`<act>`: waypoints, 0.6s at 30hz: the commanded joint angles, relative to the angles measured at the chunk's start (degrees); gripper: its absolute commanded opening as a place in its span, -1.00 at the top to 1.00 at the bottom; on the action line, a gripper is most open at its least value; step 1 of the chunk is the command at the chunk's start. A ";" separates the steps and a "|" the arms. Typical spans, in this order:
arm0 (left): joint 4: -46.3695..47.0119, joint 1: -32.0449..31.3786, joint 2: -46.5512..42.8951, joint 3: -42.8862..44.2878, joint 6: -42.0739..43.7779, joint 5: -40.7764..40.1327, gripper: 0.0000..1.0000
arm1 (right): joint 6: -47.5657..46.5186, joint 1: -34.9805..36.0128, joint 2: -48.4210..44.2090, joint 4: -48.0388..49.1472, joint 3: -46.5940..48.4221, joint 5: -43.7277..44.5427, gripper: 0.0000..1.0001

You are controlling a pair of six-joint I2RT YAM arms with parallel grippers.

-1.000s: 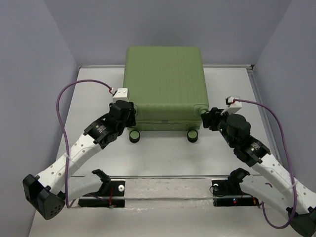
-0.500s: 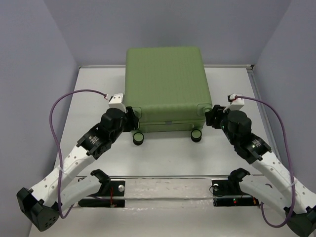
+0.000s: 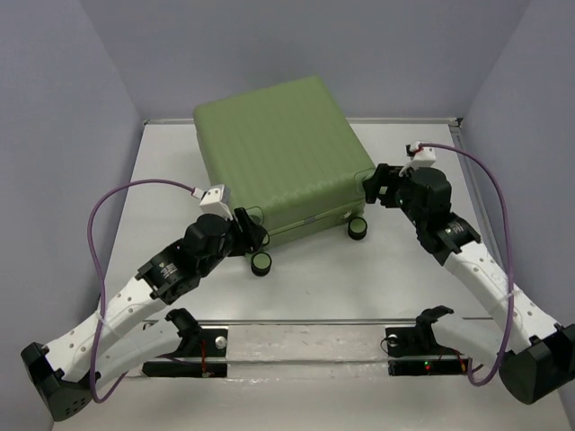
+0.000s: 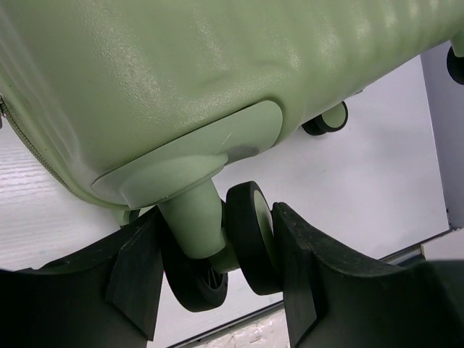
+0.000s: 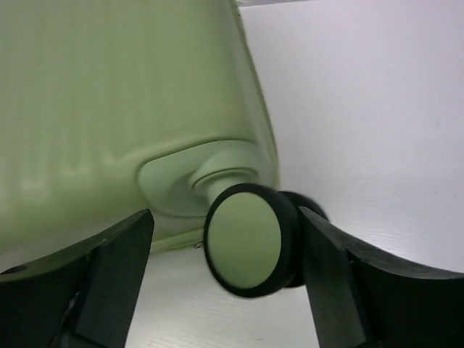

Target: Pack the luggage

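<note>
Closed light-green ribbed luggage (image 3: 274, 154) flat on the table, skewed, black wheels toward the arms.

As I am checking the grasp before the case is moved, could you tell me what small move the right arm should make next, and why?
Probably back the open right gripper off the right caster wheel. Its fingers straddle that wheel with a clear gap only on the left side, so it has no hold on the luggage now, while the left gripper sits close around the left caster.
</note>
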 commanded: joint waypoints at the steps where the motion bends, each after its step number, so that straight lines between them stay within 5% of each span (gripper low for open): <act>1: 11.00 -3.97 -1.46 3.33 6.47 10.30 0.88 | 1.04 1.63 -9.39 1.39 -1.09 -10.24 -0.75; 7: 11.09 -3.71 0.21 6.41 7.34 5.20 0.88 | 3.49 1.63 -23.38 4.62 -11.98 -17.87 -0.65; 8: 11.00 -3.62 0.30 6.85 7.43 4.93 0.88 | 4.20 1.63 -23.74 6.29 -14.00 -19.71 -0.53; 12: 10.56 -3.53 0.04 8.25 7.26 3.79 0.88 | 6.57 1.63 -21.12 19.26 -23.24 -23.77 0.45; 15: 10.12 -3.44 0.04 9.04 7.26 3.17 0.88 | 8.24 1.63 -19.62 26.50 -29.03 -22.56 0.59; 18: 10.29 -3.44 -0.23 9.31 6.91 3.26 0.89 | 9.12 1.63 -17.07 40.45 -33.97 -20.00 0.51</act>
